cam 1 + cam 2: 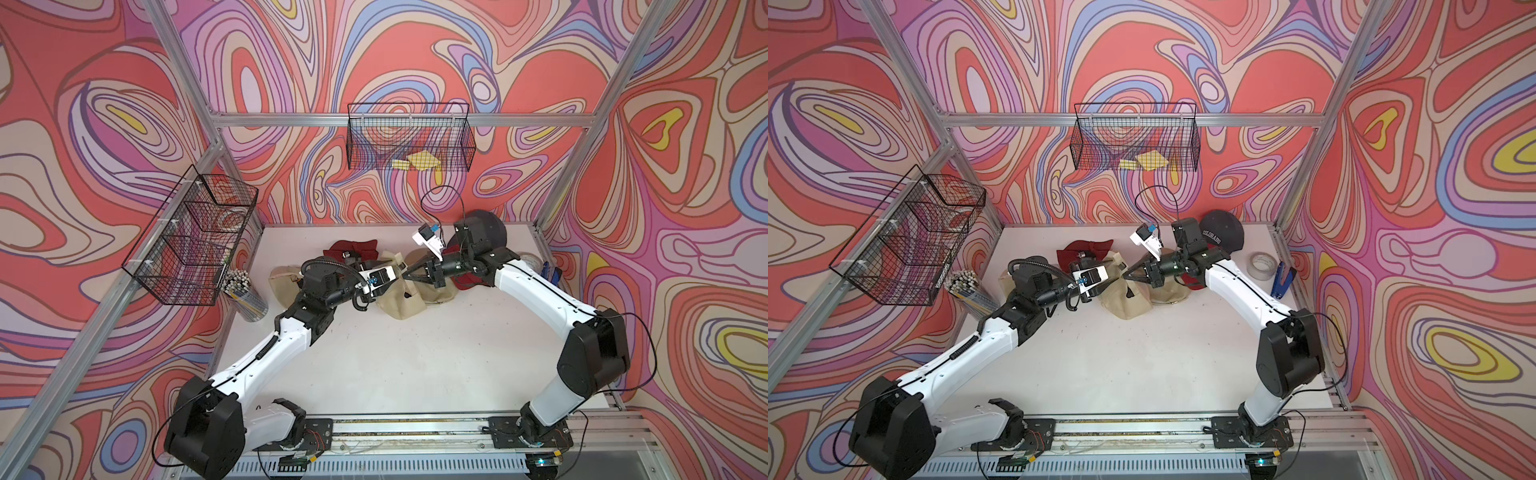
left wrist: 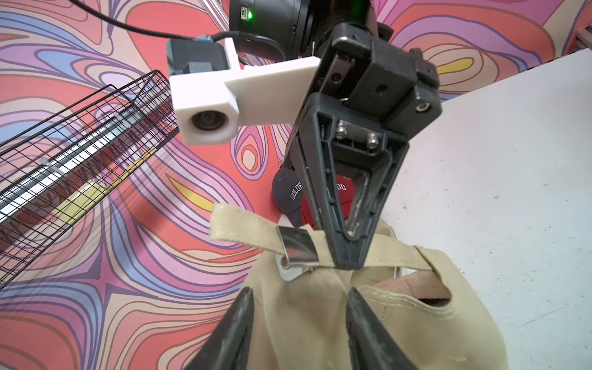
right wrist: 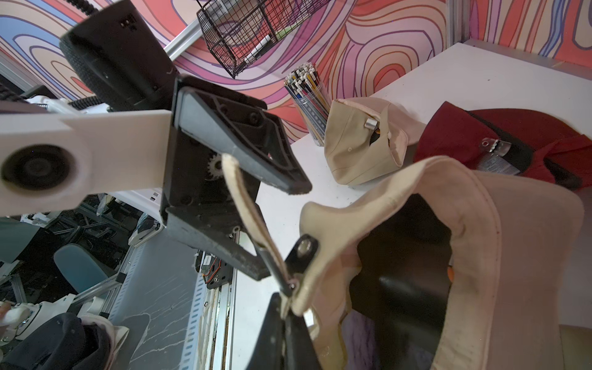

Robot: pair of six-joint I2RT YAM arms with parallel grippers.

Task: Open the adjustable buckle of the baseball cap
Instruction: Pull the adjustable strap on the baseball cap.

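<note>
Beige fabric strap (image 2: 246,230) is clamped by right end effector (image 2: 347,256); silver metal buckle (image 2: 298,245) could be missed by misaligned, parted left end effector (image 2: 301,294).

pen cup (image 1: 247,301) | tape roll (image 1: 1252,272) beside blue stapler (image 1: 1282,281) | navy cap (image 1: 1225,230) at back wall

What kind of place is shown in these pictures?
Most likely a robot test cell in a laboratory: an aluminium frame holds swirl-printed walls around a white table, two robot arms stand on a rail, and the right wrist view shows an office chair beyond.
</note>
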